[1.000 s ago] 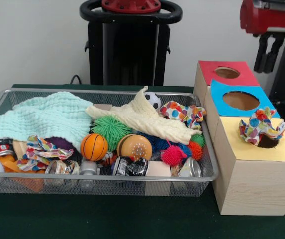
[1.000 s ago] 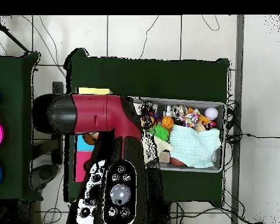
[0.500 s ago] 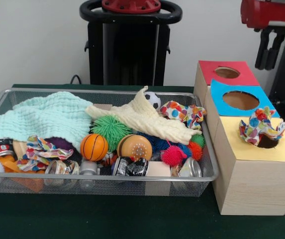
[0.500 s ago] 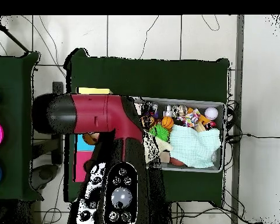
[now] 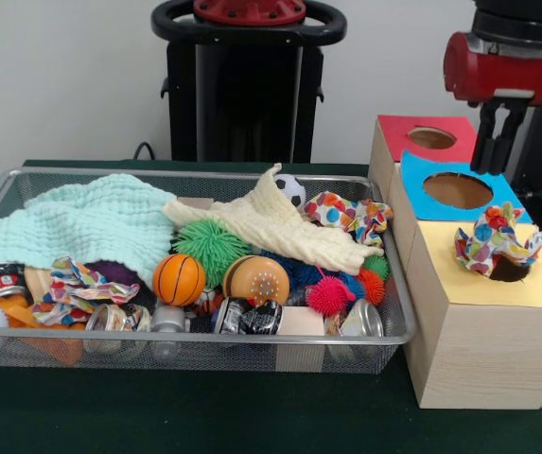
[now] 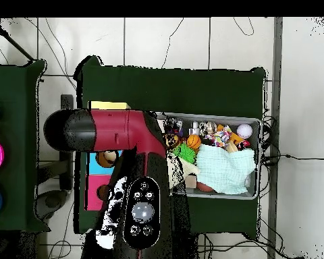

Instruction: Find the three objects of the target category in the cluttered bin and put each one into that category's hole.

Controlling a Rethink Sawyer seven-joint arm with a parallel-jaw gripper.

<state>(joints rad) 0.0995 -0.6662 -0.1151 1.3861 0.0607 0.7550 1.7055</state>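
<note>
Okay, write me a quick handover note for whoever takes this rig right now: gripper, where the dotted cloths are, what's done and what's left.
Gripper: empty, hanging over the blue-topped box, above and behind the yellow box; it is shut.
Dotted cloths: one sits bunched on the rim of the yellow box's hole, partly in, not dropped through. One lies at the bin's back right by the cream cloth. One lies front left, under the edge of the green cloth.
Done: none fully in.
Left: push the first cloth through, then fetch the two in the bin.
</note>
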